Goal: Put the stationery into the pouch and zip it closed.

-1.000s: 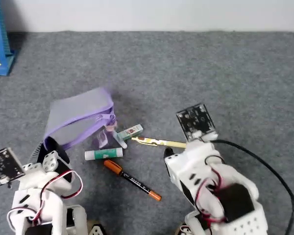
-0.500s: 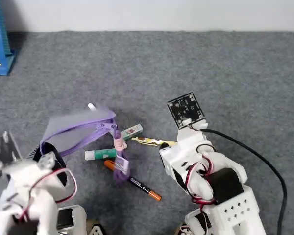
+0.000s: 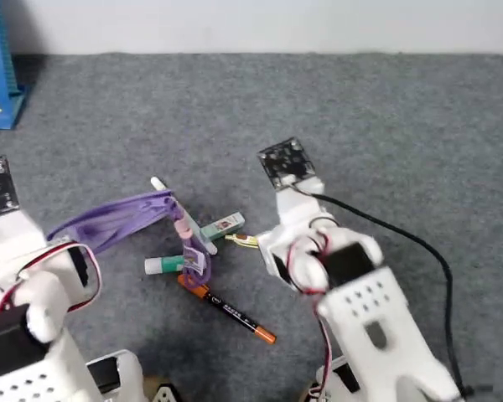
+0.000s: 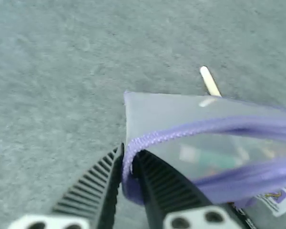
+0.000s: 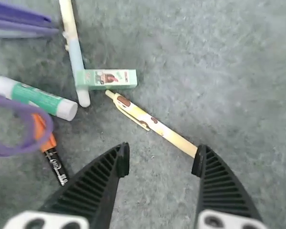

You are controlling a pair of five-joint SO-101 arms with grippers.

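1. Our left gripper [image 4: 127, 157] is clamped shut on one corner of the purple pouch [image 4: 181, 124], with the jaws pinching the zip-edged rim. The pouch hangs from that pinch, and its far end reaches towards the stationery.
2. We judge the pouch light, thin and floppy, so it will sag and fold wherever it is unsupported. The stitched rim beside the zip looks like the firmest place to hold. A pinch mid-panel would probably only bunch the fabric.
3. Our right gripper [image 5: 161, 156] is partly open and carries nothing. It is poised low over the yellow pen [image 5: 150, 125], and one end of the pen lies near one finger.
4. That pen should be stiff, light and smooth, so it is apt to roll or slip. We would close across the barrel near its middle.
5. Farther out, a green eraser box [image 5: 106, 79] lies just beside the pen's tip, with a pale pen [image 5: 74, 47] against it.
6. A glue stick [image 5: 33, 98] and an orange marker [image 5: 50, 148] lie near, and the pouch's purple strap [image 5: 9, 125] drapes over the marker. All of them rest on the grey table [image 3: 360, 109].
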